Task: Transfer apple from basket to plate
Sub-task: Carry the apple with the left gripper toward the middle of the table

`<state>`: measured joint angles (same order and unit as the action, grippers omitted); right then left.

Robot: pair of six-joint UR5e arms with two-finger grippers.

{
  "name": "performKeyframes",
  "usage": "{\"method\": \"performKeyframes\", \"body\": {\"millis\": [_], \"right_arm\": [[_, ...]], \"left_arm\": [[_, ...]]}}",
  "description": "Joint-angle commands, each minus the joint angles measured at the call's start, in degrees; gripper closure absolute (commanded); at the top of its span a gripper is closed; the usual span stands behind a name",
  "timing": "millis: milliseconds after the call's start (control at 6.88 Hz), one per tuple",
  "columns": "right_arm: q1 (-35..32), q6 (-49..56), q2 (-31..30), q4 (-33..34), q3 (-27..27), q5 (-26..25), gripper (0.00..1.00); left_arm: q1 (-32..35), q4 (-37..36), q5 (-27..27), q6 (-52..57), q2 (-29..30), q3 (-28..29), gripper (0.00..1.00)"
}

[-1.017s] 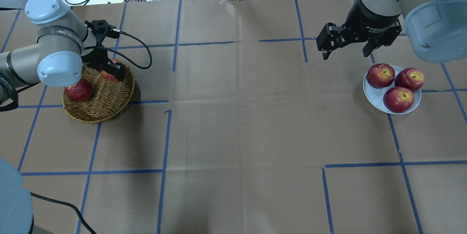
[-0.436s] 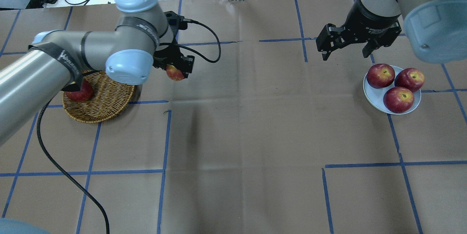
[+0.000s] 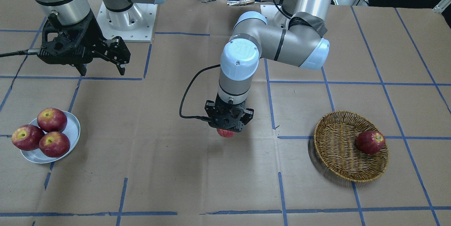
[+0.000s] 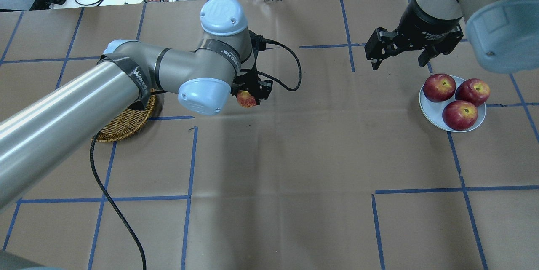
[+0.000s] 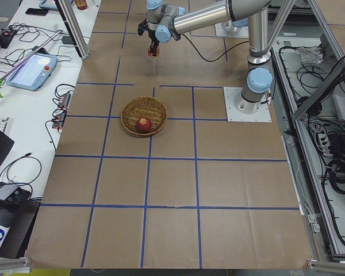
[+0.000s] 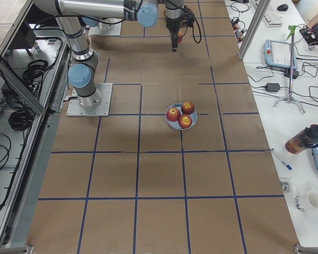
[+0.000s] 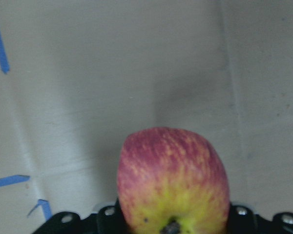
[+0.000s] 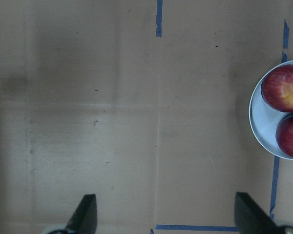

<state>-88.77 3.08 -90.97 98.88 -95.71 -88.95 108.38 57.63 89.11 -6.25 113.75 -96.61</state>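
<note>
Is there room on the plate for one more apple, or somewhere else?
The plate is crowded: three apples fill it, leaving a thin strip on its basket-facing side. The paper between plate and basket is bare, and so is most of the basket.

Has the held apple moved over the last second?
Yes. The apple, in the left gripper, has left the basket and travelled right, toward the plate.

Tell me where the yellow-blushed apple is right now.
In the overhead view the apple hangs left of centre, held by the left gripper above the paper, between the basket and the plate, nearer the basket.
</note>
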Motion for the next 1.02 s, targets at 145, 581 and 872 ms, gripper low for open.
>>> {"method": "performKeyframes", "body": {"millis": [145,581,872], "right_arm": [[0.00,0.00,0.00,0.00,0.00,0.00,0.00],[0.00,0.00,0.00,0.00,0.00,0.00,0.00],[0.00,0.00,0.00,0.08,0.00,0.09,0.00]], "left_arm": [[4.39,-7.70,-0.17,-4.12,8.14,0.89,0.53],[4.30,-9.20,-0.17,-4.38,9.47,0.90,0.14],[3.86,-8.68,-0.17,-4.65,7.38,1.33,0.01]]}}
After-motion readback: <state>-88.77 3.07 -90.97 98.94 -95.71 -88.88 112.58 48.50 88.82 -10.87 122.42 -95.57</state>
